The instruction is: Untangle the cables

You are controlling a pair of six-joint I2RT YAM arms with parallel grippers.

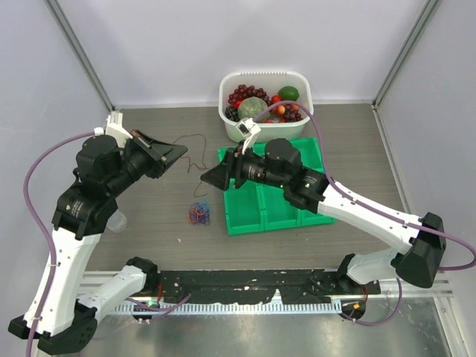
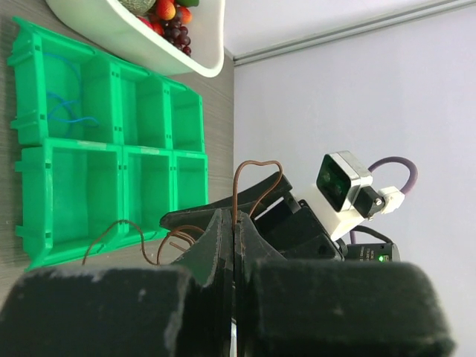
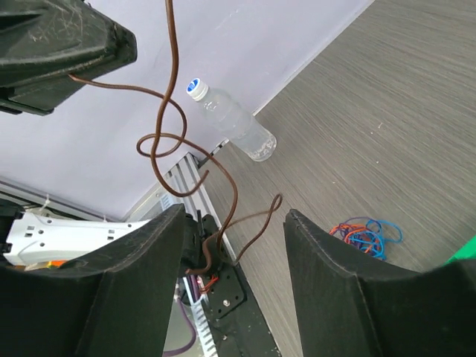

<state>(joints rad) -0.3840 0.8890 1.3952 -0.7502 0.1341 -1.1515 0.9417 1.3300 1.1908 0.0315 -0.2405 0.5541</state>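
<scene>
Left gripper (image 1: pixel 177 152) is clenched on brown cable (image 3: pixel 175 52); right gripper (image 3: pixel 234 216) stands released, cable's lower end showing between its jaws; red-blue clump (image 1: pixel 198 214) lies on table (image 1: pixel 357 134).

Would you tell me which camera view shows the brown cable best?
Right wrist: the cable hangs large, with its loops clear against the wall. Top shows a faint thin line; left wrist only parts.
</scene>
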